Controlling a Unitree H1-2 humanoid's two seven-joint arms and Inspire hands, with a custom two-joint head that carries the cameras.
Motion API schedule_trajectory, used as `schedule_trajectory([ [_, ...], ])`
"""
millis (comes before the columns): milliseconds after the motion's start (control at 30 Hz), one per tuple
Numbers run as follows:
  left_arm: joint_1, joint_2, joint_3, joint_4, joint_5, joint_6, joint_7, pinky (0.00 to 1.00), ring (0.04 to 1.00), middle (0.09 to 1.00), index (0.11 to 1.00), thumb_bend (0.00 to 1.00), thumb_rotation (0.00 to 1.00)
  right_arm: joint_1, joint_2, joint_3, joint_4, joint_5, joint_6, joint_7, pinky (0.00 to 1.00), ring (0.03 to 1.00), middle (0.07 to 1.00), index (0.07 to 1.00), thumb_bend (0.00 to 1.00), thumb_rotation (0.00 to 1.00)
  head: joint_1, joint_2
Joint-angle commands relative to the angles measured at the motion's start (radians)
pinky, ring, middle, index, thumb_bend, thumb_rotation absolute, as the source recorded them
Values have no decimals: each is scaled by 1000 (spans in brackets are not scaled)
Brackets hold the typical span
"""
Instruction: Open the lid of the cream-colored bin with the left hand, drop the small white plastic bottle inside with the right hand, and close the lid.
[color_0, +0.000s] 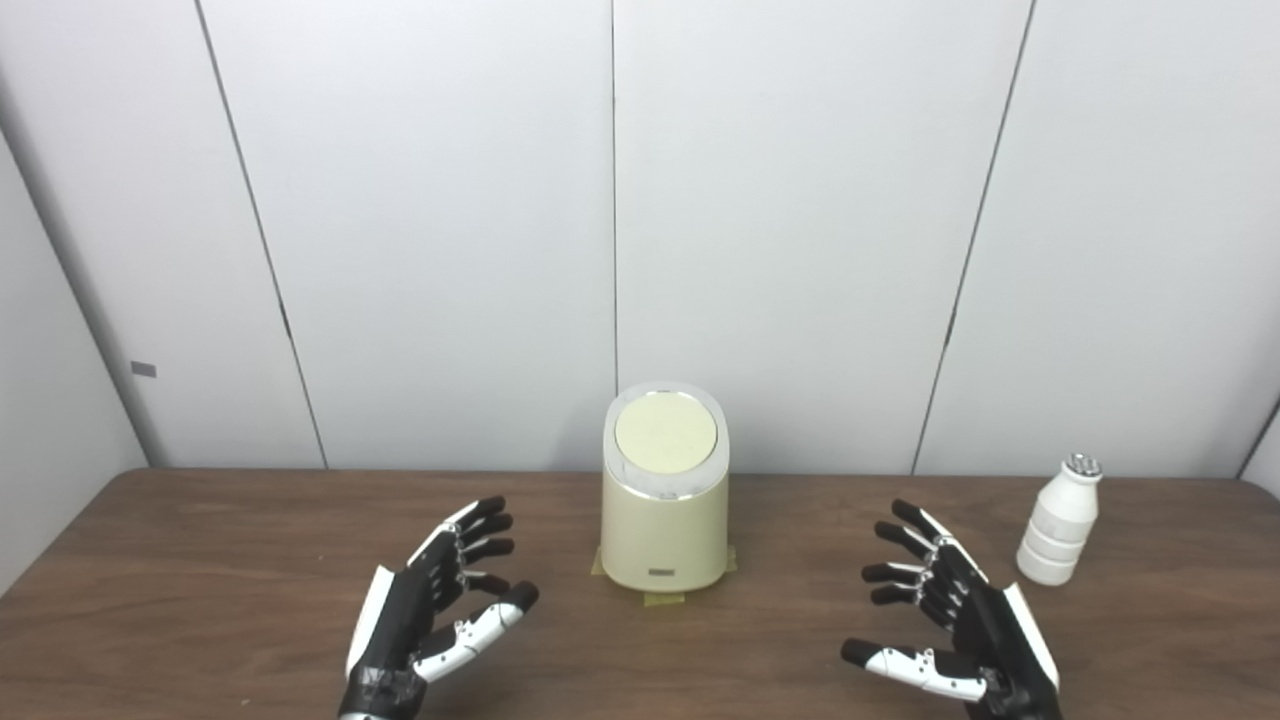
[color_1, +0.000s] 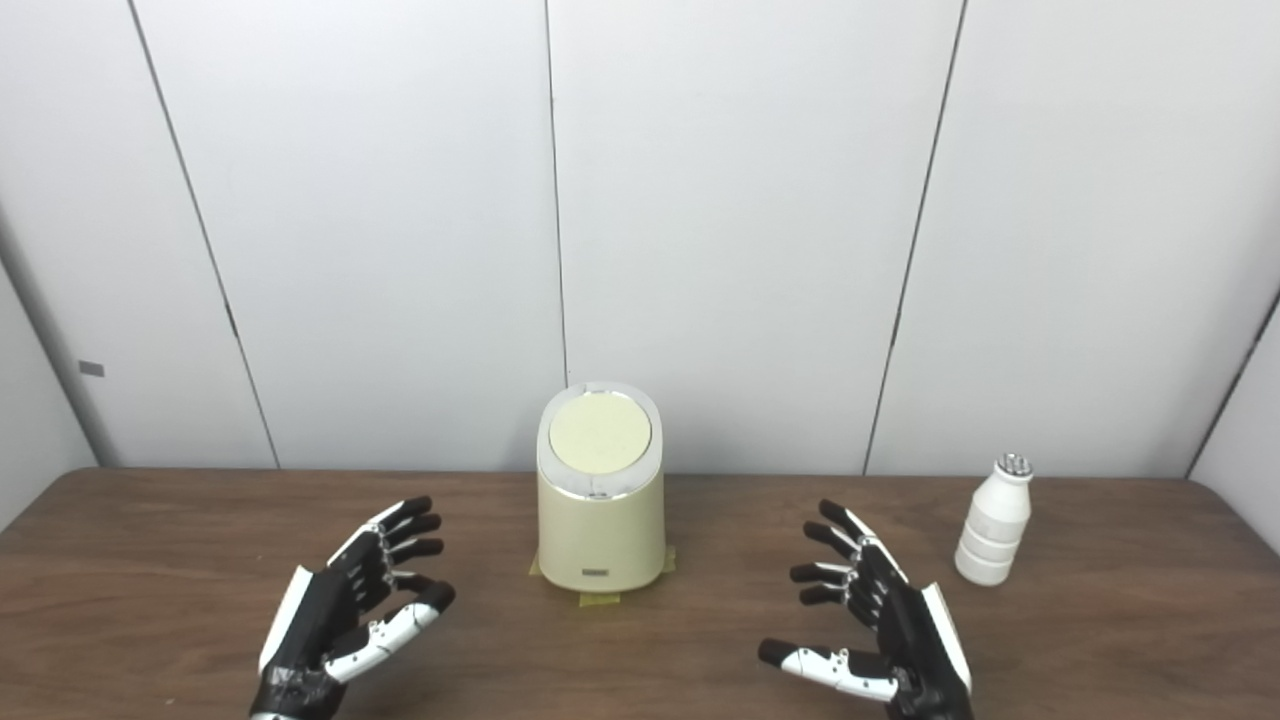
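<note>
The cream-colored bin stood upright near the back edge of the tabletop, about midway between its left and right edges, on small patches of yellowish tape. Its round lid was shut, lying flat inside a pale rim.

The small white plastic bottle stood upright towards the back right corner of the tabletop, well apart from the bin, with its silver cap on.

The left hand hovered over the front part of the tabletop, left of the bin, palm turned inwards, fingers spread and holding nothing. The right hand hovered in a matching pose right of the bin, fingers likewise spread and empty, near the bottle but not touching it. Neither hand touched the bin.

Behind the table ran a wall of plain white panels.
</note>
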Motion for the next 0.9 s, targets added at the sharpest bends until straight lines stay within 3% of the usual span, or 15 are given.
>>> schedule_trajectory([
  [0,-34,5,-3,-22,-19,-49,-10,615,785,830,860,711,317,-28,0,-2,-43,14,0,-3,569,668,827,846,759,40,2,2],
  [433,-37,-5,5,-13,-17,-55,-13,610,781,823,850,705,327,-27,-1,6,-52,0,12,-4,535,646,820,838,760,61,5,3],
  [533,-36,-22,8,-35,7,-24,12,623,780,825,858,693,314,-24,-1,6,-62,-2,20,-6,527,641,817,834,761,64,2,4],
  [633,-51,-60,14,-77,54,37,66,681,801,860,913,664,323,-22,-3,4,-68,-8,29,-7,519,645,815,834,760,59,6,3],
  [733,-86,-81,12,-98,80,86,95,776,862,905,962,731,358,-21,-5,4,-64,-7,27,-6,511,639,813,835,761,67,9,0],
  [867,-156,-67,-1,-85,96,117,80,919,948,957,985,833,302,-23,-11,3,-44,-12,7,-5,511,634,813,842,757,74,10,-2],
])
